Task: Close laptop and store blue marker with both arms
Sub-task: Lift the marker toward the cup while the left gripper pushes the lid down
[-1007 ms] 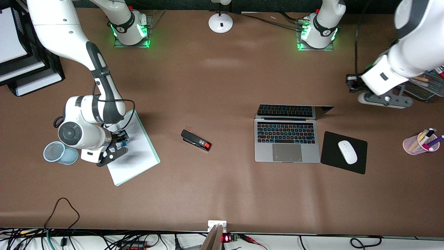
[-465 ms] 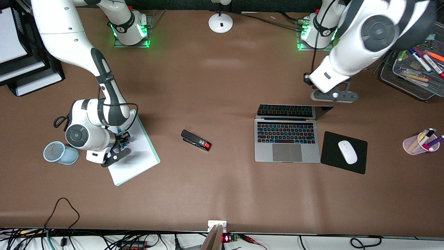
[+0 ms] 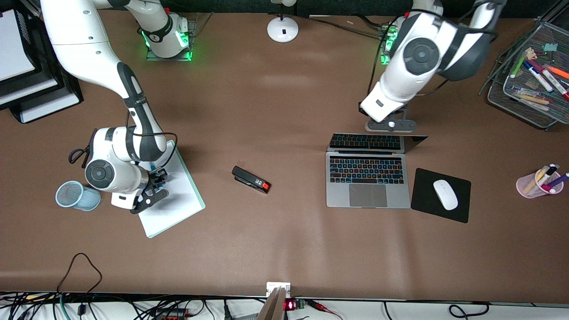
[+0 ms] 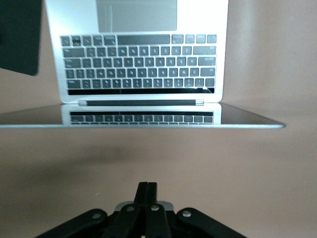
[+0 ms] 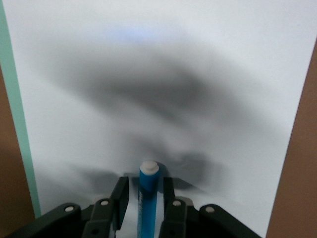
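Observation:
The laptop [image 3: 368, 186] lies open, its lid raised on the side toward the robots' bases; it also shows in the left wrist view [image 4: 141, 64]. My left gripper [image 3: 391, 126] [image 4: 147, 184] is shut and empty, well above the table beside the lid's outer face. The blue marker [image 5: 148, 198] lies on a white notepad [image 3: 173, 200] toward the right arm's end; only a speck of it [image 3: 153, 169] shows in the front view. My right gripper [image 3: 155, 180] [image 5: 143, 181] is open and straddles the marker, with a gap on each side.
A black stapler [image 3: 251, 179] lies mid-table. A blue mesh cup [image 3: 76, 195] stands upright beside the right gripper. A white mouse [image 3: 445, 194] sits on a black pad [image 3: 426, 204]. A pink pen cup [image 3: 539, 182] and a mesh tray [image 3: 529, 104] stand at the left arm's end.
The left arm has swung from the mesh tray at its end of the table to the laptop's lid. The right gripper has shifted slightly over the notepad.

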Robot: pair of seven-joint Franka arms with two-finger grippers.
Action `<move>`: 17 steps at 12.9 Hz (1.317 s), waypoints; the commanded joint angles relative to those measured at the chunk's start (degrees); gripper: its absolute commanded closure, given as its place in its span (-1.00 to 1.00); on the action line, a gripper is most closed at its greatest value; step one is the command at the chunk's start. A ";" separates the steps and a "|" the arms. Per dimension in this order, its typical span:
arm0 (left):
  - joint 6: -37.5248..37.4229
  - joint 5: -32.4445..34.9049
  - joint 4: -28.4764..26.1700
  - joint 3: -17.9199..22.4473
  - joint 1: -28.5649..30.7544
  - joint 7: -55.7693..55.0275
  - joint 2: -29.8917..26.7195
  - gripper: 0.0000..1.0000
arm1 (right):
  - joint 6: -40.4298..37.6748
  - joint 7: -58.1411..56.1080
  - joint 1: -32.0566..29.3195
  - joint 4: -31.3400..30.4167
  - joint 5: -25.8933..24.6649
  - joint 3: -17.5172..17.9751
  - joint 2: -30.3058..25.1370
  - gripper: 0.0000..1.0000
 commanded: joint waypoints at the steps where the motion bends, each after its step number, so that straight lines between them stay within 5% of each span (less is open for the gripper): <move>1: 8.10 -0.40 -6.10 -0.93 0.47 -0.76 -0.83 1.00 | 0.90 -1.25 -0.08 -0.05 0.93 -0.10 0.52 0.49; 3: 16.81 0.12 -9.46 -0.75 0.64 -0.41 0.65 1.00 | 0.82 -0.90 -0.16 0.22 1.02 -0.19 0.34 1.00; 6: 20.87 6.94 -9.12 -0.49 1.69 0.04 1.89 1.00 | 0.12 -0.89 -0.25 1.35 1.11 -0.37 -0.88 1.00; 10: 29.21 11.03 -8.77 -0.31 4.77 0.04 4.52 1.00 | -12.25 -7.80 -4.63 10.30 1.63 -0.28 -4.58 1.00; 13: 34.93 13.90 -7.37 -0.23 5.56 0.04 8.82 1.00 | -16.76 -20.70 -9.20 13.40 7.94 -0.45 -6.86 1.00; 17: 35.04 19.98 1.23 -0.05 7.24 0.03 17.25 1.00 | -16.85 -40.39 -14.74 14.10 14.79 -0.46 -9.94 1.00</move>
